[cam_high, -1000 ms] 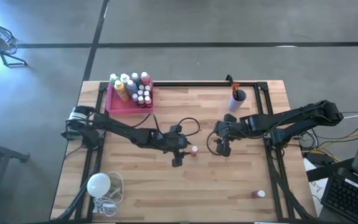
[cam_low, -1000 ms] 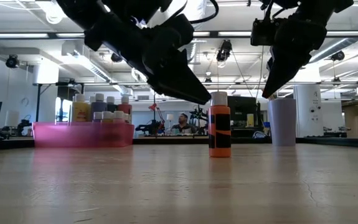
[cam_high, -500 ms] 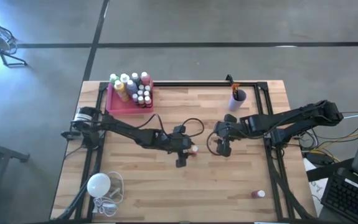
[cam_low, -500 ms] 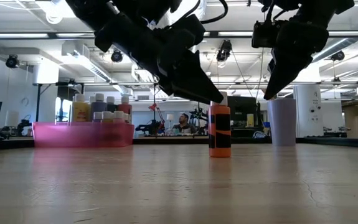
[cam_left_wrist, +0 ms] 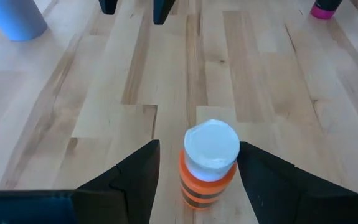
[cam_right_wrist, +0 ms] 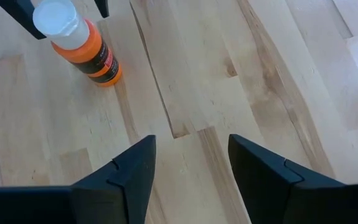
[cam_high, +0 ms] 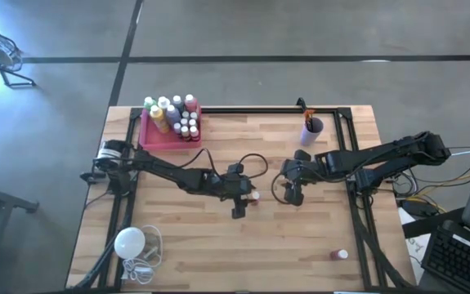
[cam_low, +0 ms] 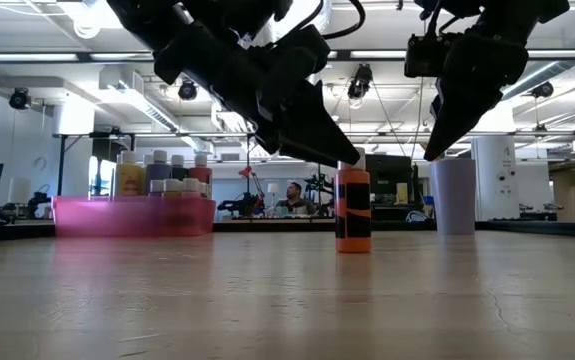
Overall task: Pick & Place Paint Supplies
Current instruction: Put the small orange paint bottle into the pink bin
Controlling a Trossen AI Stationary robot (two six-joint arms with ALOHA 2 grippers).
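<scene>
Pink tray [cam_high: 148, 133]: I see the shallow pink plastic tray at the far left of the table, already crowded with white-capped bottles; I judge it the drop point.
Left gripper [cam_left_wrist: 197, 163]: my jaws stand wide apart astride the bottle, touching nothing yet.
Orange bottle [cam_left_wrist: 207, 163]: the small orange paint bottle with black bands and a white cap stands upright mid-table, between my fingers.
Grip advice: I should sink lower and close on the body below the cap, centred, so it does not tip.
Right gripper [cam_high: 293, 196]: it hovers just right of the bottle, jaws parted, holding nothing; I keep it clear.
</scene>
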